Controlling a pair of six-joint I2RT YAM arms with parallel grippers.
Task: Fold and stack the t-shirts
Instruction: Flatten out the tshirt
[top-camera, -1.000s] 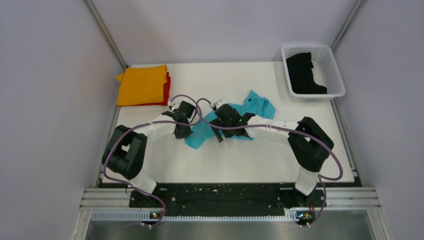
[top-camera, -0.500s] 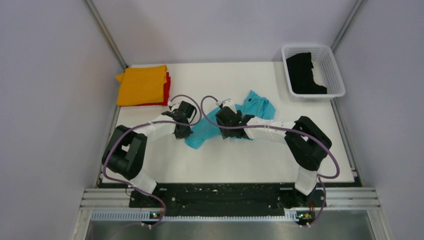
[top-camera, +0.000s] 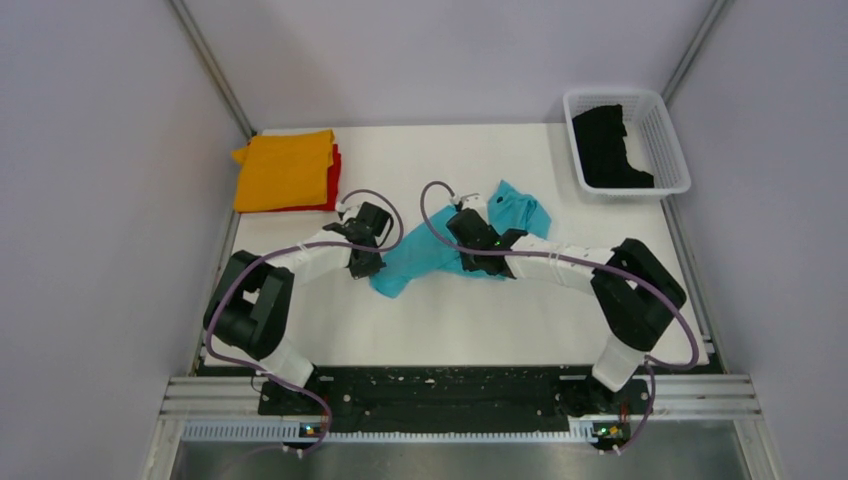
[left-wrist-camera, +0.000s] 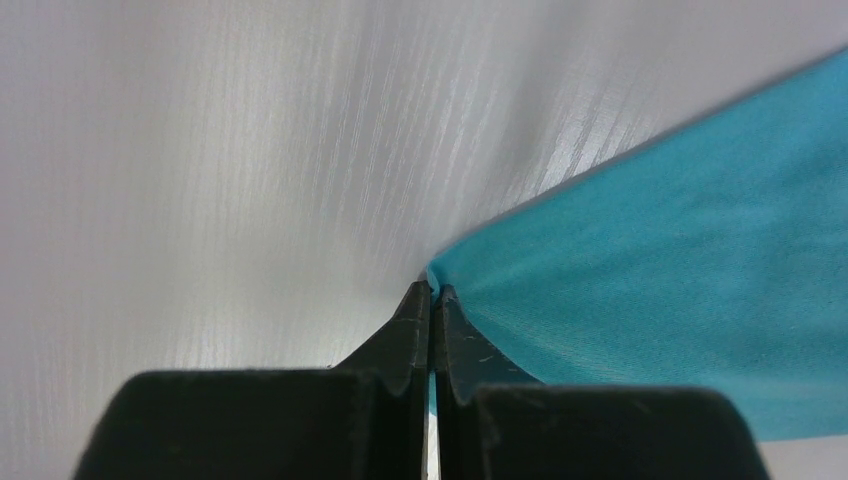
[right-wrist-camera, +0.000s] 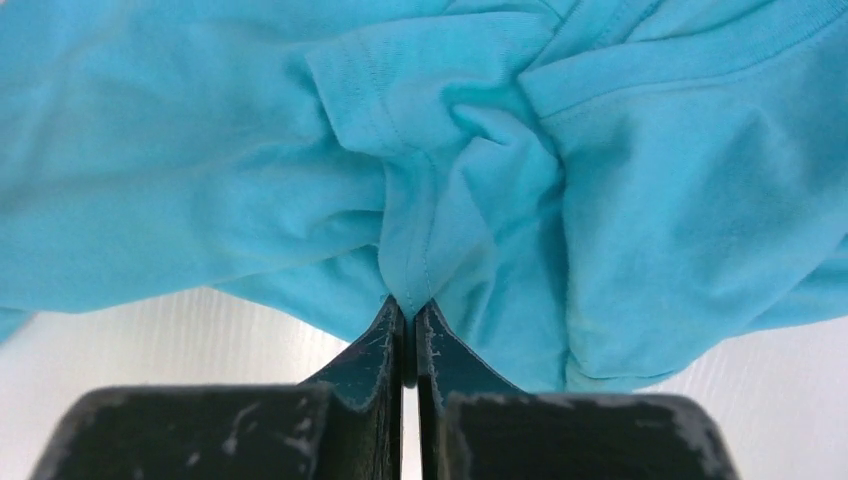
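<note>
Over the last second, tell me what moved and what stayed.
The right gripper, shut on the turquoise t-shirt, moved rightward and slightly away from the bases. The left gripper stayed put, shut on its corner. The orange t-shirt, red t-shirt, black t-shirt and basket did not move.

My black two-finger left gripper (left-wrist-camera: 432, 292) sits low, jaws pressed together. My black two-finger right gripper (right-wrist-camera: 408, 305) is clamped tight too, its arm reaching forward and inward.
</note>
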